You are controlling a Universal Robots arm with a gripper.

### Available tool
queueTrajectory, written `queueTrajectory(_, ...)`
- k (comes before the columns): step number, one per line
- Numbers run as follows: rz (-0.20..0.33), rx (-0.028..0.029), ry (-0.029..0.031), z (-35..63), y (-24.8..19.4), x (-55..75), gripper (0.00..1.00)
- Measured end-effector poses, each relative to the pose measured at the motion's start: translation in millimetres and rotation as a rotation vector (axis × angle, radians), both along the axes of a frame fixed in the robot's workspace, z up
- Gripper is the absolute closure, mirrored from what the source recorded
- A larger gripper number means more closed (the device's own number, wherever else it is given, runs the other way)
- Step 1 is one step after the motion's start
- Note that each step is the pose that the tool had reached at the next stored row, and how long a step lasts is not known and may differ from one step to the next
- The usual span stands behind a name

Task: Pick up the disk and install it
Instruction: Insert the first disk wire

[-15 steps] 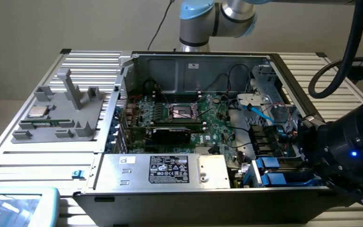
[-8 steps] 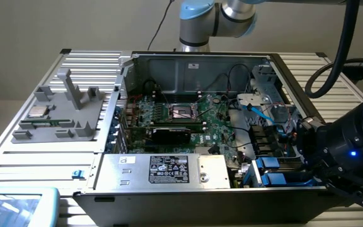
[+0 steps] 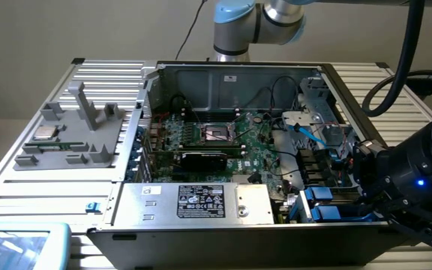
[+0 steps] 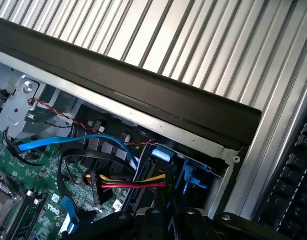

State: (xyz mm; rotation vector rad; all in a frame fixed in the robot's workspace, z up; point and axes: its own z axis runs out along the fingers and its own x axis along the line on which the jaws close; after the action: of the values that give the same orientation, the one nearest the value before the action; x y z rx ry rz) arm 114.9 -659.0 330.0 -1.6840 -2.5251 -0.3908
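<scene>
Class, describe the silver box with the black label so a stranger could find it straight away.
Start at the open computer case in the middle of the exterior view. Along its edge nearest the camera, in front of the green motherboard, lies the silver box. Alone among its neighbours, it bears a black label.

Of the disk (image 3: 319, 194) in the near right bay you get only blue carrier ends; its face is hidden. The gripper (image 4: 168, 216) is cut off at the wrist view's edge.
</scene>
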Motion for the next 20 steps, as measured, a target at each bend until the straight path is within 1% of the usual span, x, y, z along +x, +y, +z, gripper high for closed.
queueTrajectory(6, 0.0, 0.0, 0.0, 0.0, 0.0, 0.0, 0.83)
queueTrajectory(7, 0.0, -0.0012, 0.0, 0.1, 0.1, 0.0, 0.83)
queueTrajectory(9, 0.0, -0.0061, 0.0016, 1.6, 0.2, -0.1, 0.83)
queueTrajectory(12, -0.002, -0.0135, 0.0073, 4.4, 0.3, -0.1, 0.83)
queueTrajectory(14, -0.004, -0.0201, 0.0125, 5.7, 0.3, -0.1, 0.83)
queueTrajectory(17, -0.009, -0.0322, 0.0206, 6.9, 0.3, -0.1, 0.83)
queueTrajectory(19, -0.014, -0.0402, 0.0275, 7.3, 0.3, -0.1, 0.83)
queueTrajectory(20, -0.016, -0.0432, 0.0306, 7.5, 0.3, -0.1, 0.83)
